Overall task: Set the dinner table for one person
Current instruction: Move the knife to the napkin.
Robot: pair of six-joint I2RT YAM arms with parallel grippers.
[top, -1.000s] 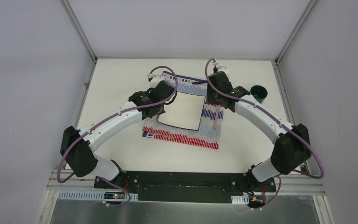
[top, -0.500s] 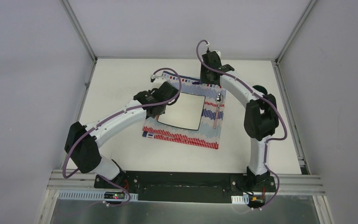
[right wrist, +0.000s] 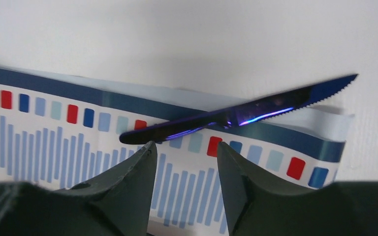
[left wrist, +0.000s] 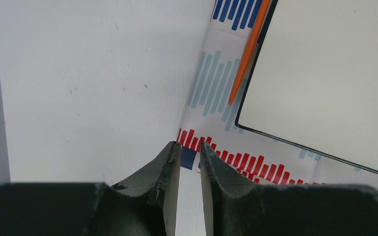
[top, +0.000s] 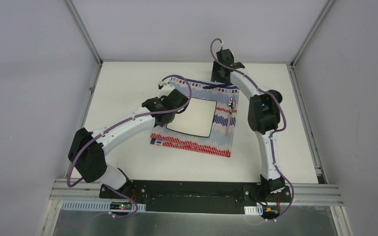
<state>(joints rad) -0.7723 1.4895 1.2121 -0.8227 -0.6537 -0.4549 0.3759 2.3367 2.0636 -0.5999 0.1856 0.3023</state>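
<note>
On the white dinner table (top: 123, 88) lies a striped cloth (top: 197, 142) with a white square plate (top: 194, 117) on it. A pink-handled spoon (top: 230, 112) rests on the cloth right of the plate. An orange handle (left wrist: 248, 49) lies along the plate's left edge. A dark blue knife (right wrist: 236, 115) lies across the cloth's far edge. Just short of it hovers my right gripper (right wrist: 184, 147), open and empty. My left gripper (left wrist: 189, 147) hangs over the cloth's near-left corner, its jaws a narrow gap apart with nothing between them.
A dark green cup (top: 275, 95) stands right of the cloth, partly hidden behind my right arm. Grey rails and walls close in the table on the left, far and right sides.
My right arm has swung from over the spoon to the cloth's far edge, leaving the spoon lying in view. The left gripper has drawn back a little towards the near left.
</note>
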